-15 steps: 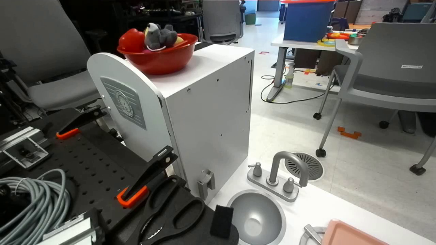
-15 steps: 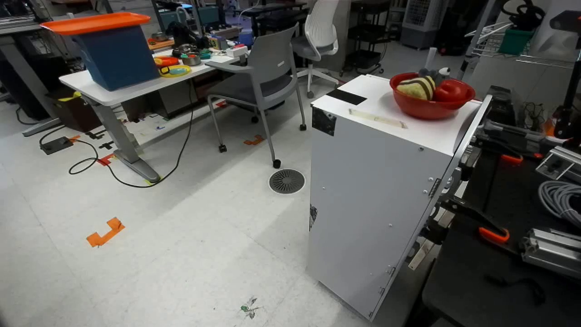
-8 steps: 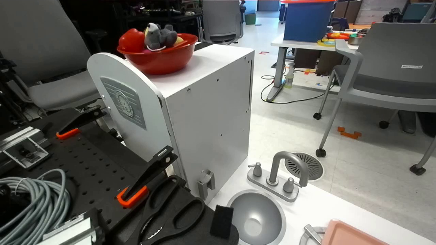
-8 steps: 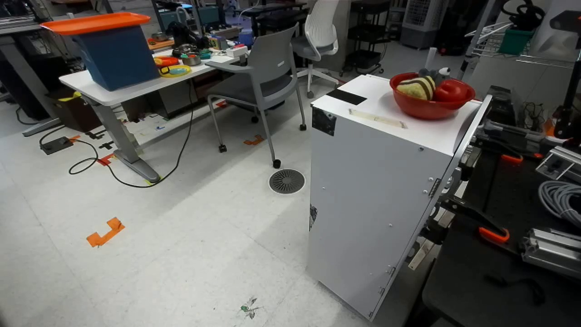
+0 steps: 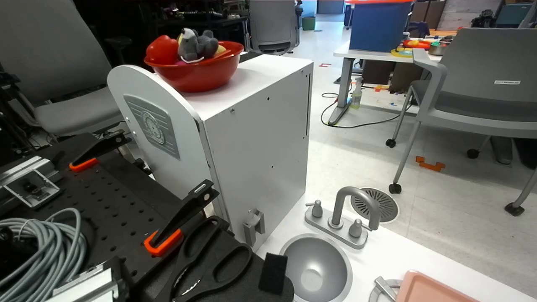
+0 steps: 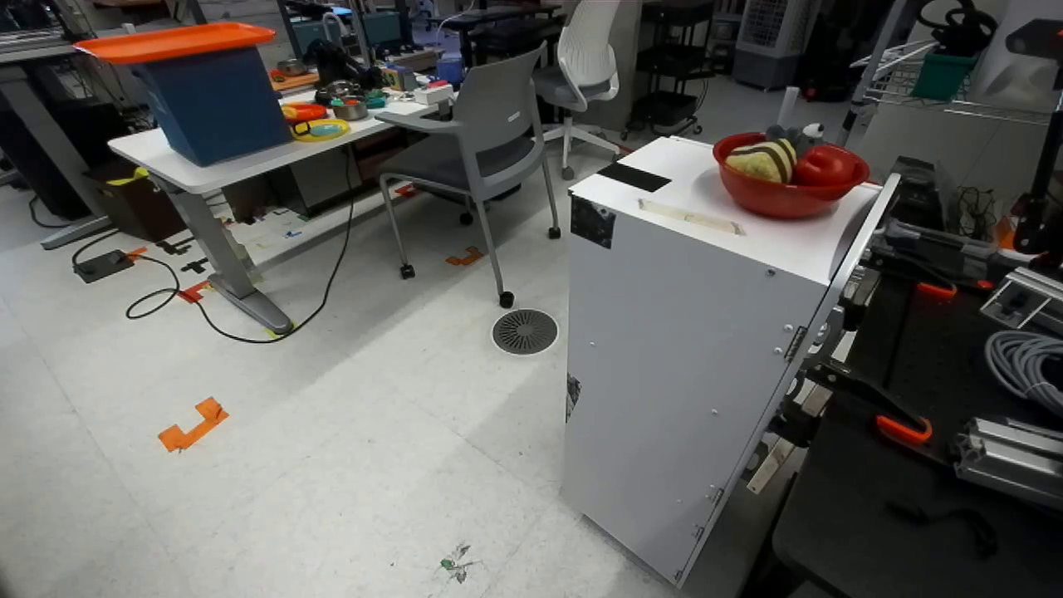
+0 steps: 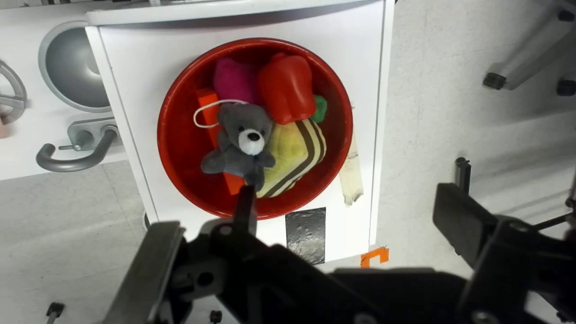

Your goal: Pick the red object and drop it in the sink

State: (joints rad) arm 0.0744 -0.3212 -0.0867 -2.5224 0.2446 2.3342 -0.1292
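The red object [image 7: 288, 90] is a small, rounded, glossy pepper-shaped piece with a pale glint. It lies among other toys in the wide red bowl [image 7: 168, 148]. It also shows in both exterior views [image 5: 162, 51] [image 6: 826, 168]. The sink [image 5: 315, 256] is a grey round basin with a faucet [image 5: 354, 197] at its rim, and nothing shows inside it. In the wrist view the sink [image 7: 72, 67] is at the upper left, partly cut off by the cabinet. My gripper [image 7: 345, 195] is open, with nothing between its fingers. It is out of both exterior views.
The bowl stands on a tall white cabinet [image 5: 260, 109] with a raised rounded panel [image 5: 142, 121]. A grey bear [image 7: 245, 135], a yellow striped piece [image 7: 292, 148] and a magenta piece [image 7: 236, 81] crowd the red object. Orange-tipped clamps [image 5: 165, 243] and a pink tray [image 5: 428, 289] are nearby.
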